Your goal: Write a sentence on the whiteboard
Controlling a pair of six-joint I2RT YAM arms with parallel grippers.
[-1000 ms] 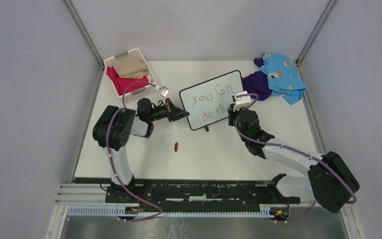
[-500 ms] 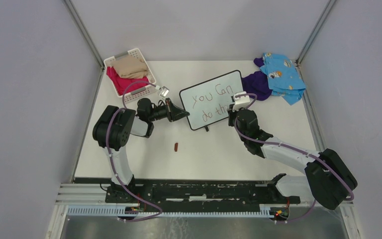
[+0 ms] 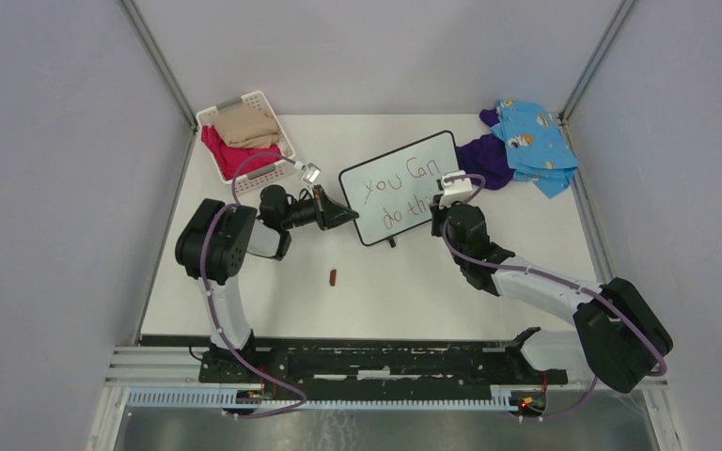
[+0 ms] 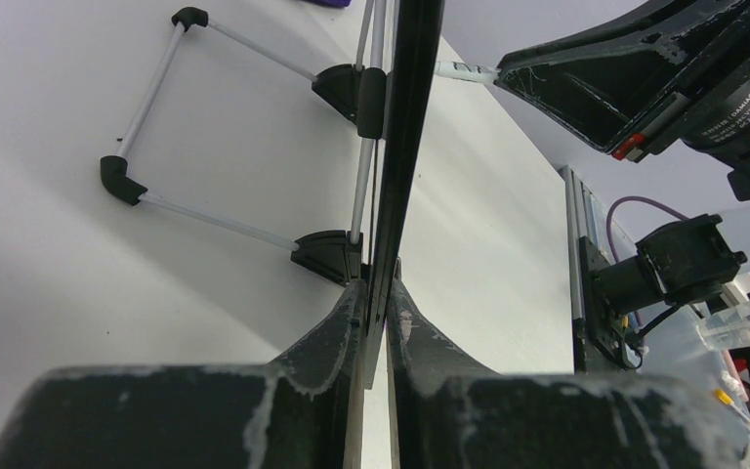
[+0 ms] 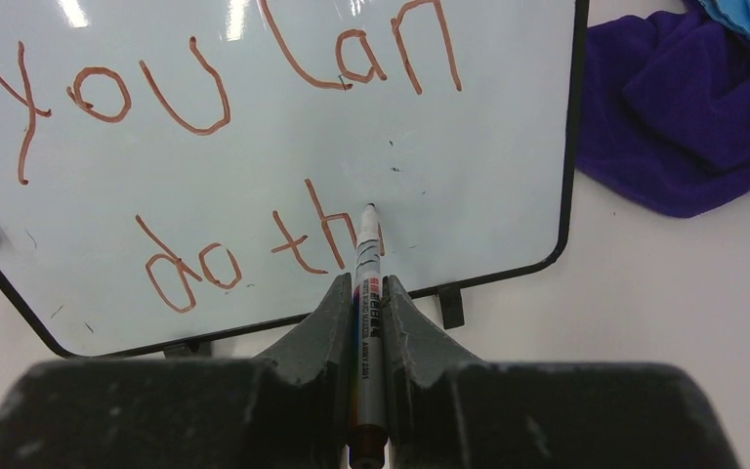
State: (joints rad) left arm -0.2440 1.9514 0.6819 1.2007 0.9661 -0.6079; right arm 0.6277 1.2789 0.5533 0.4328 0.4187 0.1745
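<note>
The whiteboard (image 3: 368,228) stands tilted on its little black feet at mid-table. My left gripper (image 3: 346,214) is shut on its left edge; in the left wrist view the board (image 4: 405,117) runs edge-on between my left gripper's (image 4: 379,293) jaws. The sentence (image 5: 205,88) is in brown-red strokes: "you can" above, "do th" below. My right gripper (image 5: 363,288) is shut on a white marker (image 5: 367,283). Its tip touches the whiteboard (image 5: 488,176) just right of the "th". From above, my right gripper (image 3: 442,214) is mostly hidden under its wrist camera.
A small brown-red marker cap (image 3: 333,277) lies on the table in front of the board. A white basket (image 3: 282,141) with beige and red cloths sits at back left. Purple cloth (image 3: 485,158) and blue patterned cloth (image 3: 531,141) lie at back right, touching the board's right end.
The right arm's elbow and shoulder have swung slightly left while the marker stays at the board. The left arm and the board have not moved.
</note>
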